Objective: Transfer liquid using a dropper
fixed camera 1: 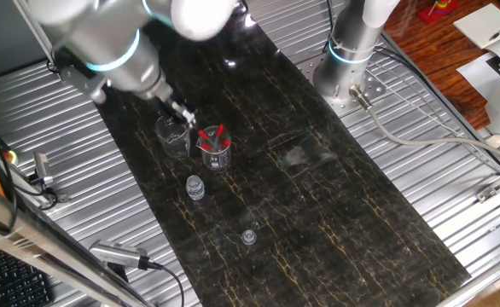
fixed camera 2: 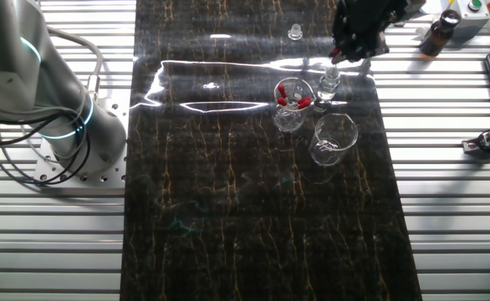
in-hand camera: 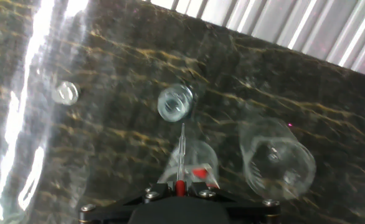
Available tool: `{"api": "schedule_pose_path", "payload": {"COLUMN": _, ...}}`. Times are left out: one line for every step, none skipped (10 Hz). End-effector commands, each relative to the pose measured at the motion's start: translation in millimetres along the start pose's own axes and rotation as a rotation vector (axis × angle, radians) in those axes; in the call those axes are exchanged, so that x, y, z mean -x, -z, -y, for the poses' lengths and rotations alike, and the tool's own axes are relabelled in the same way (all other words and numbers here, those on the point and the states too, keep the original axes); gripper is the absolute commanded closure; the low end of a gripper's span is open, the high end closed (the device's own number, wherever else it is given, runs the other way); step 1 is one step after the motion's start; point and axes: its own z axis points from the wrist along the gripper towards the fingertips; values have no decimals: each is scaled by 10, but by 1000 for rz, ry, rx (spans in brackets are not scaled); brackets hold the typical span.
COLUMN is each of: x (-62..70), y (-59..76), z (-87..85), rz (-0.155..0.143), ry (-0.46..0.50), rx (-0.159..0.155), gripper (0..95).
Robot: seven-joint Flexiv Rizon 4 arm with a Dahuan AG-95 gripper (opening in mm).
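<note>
My gripper (in-hand camera: 180,190) is shut on the red bulb of a dropper (in-hand camera: 181,146). Its clear stem points ahead, with the tip just short of the small clear vial (in-hand camera: 175,102). In one fixed view the gripper (fixed camera 1: 183,114) hangs above an empty beaker (fixed camera 1: 171,136), next to a beaker holding spare red-bulbed droppers (fixed camera 1: 215,147), with the vial (fixed camera 1: 195,188) nearer the front. In the other fixed view the gripper (fixed camera 2: 355,40) is over the vial (fixed camera 2: 329,84), beside the beaker of droppers (fixed camera 2: 289,102) and the empty beaker (fixed camera 2: 333,138).
A small clear cap (fixed camera 1: 248,236) lies apart on the dark marble strip; it also shows in the hand view (in-hand camera: 65,93). A brown bottle (fixed camera 2: 439,33) stands off the strip. The arm's base (fixed camera 1: 351,53) is beside the strip's long edge. Ribbed metal flanks both sides.
</note>
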Motion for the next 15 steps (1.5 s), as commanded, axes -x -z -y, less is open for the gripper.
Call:
{"api": "schedule_pose_path", "payload": {"x": -95, "y": 110, "z": 158, "rz": -7, "ry": 11, "rx": 3, "gripper": 950}}
{"api": "schedule_pose_path", "payload": {"x": -139, "y": 120, "z": 228, "rz": -6, "ry": 14, "rx": 3, "gripper": 950}}
{"api": "schedule_pose_path", "payload": {"x": -191, "y": 95, "z": 326, "rz": -2, "ry": 15, "rx": 1, "gripper": 950}}
{"api": "schedule_pose_path", "payload": {"x": -205, "y": 52, "z": 395, "rz": -1, "ry": 11, "rx": -1, "gripper": 950}}
{"api": "schedule_pose_path", "payload": {"x": -201, "y": 24, "z": 425, "rz": 1, "ry": 7, "rx": -3, "gripper": 950}}
{"api": "schedule_pose_path", "payload": {"x": -188, "y": 6, "z": 431, "rz": -1, "ry": 3, "rx": -9, "gripper": 950}}
{"api": "schedule_pose_path", "payload": {"x": -166, "y": -33, "z": 443, "rz": 3, "ry": 0, "rx": -11, "gripper": 950}}
{"api": "schedule_pose_path", "payload": {"x": -148, "y": -63, "z": 451, "rz": 6, "ry": 3, "rx": -9, "gripper": 950}}
{"api": "schedule_pose_path", "payload": {"x": -140, "y": -68, "z": 454, "rz": 2, "ry": 0, "rx": -8, "gripper": 950}}
{"api": "schedule_pose_path", "payload": {"x": -133, "y": -62, "z": 454, "rz": 0, "ry": 0, "rx": -10, "gripper": 950}}
{"api": "schedule_pose_path", "payload": {"x": -108, "y": -41, "z": 456, "rz": -1, "ry": 2, "rx": -7, "gripper": 950}}
{"api": "schedule_pose_path", "payload": {"x": -102, "y": -33, "z": 456, "rz": 1, "ry": 16, "rx": -6, "gripper": 950}}
{"api": "schedule_pose_path", "payload": {"x": -102, "y": -33, "z": 456, "rz": -1, "ry": 27, "rx": -7, "gripper": 950}}
{"api": "schedule_pose_path", "payload": {"x": -102, "y": -33, "z": 456, "rz": -1, "ry": 34, "rx": -8, "gripper": 950}}
{"api": "schedule_pose_path", "payload": {"x": -102, "y": -33, "z": 456, "rz": -3, "ry": 47, "rx": -16, "gripper": 950}}
